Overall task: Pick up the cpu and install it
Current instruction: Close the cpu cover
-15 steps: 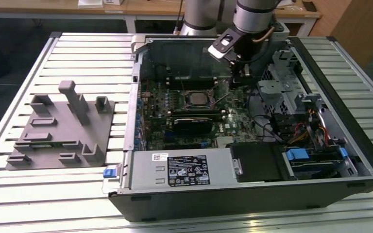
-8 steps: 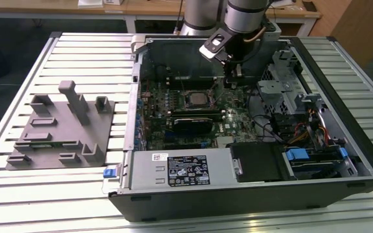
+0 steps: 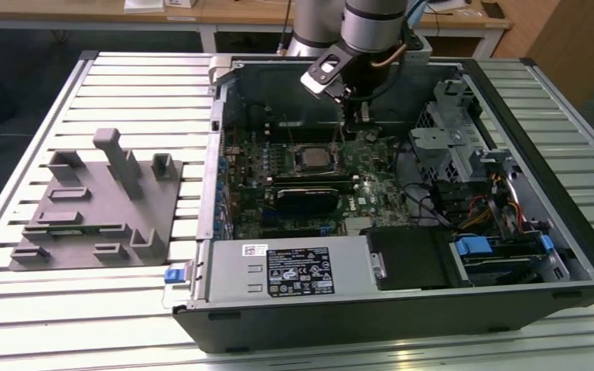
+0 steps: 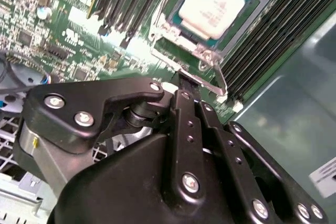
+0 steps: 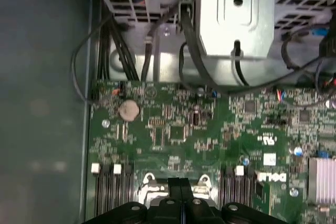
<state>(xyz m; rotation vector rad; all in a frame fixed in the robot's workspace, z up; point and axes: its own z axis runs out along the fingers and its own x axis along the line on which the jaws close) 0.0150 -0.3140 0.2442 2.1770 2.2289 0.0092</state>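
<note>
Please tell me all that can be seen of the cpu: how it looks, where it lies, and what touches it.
The cpu is a small flat square chip with a pale silvery-white metal top, faint print on it and a thin green rim along its edge. It lies flat, top up, inside the dark square socket with a metal frame on the green motherboard. The black hand hangs beside the socket, apart from the chip; only the socket touches it.

Silver-grey cylindrical arm (image 3: 374, 23) is carrying a thin copper-coloured cable (image 3: 393, 56) curving beside it. Matte black gripper (image 4: 185, 85) is showing jointed bar links (image 4: 181, 129) studded with round silver screws (image 4: 190, 182), and a small yellow mark (image 4: 34, 141) is sitting on its side.
</note>
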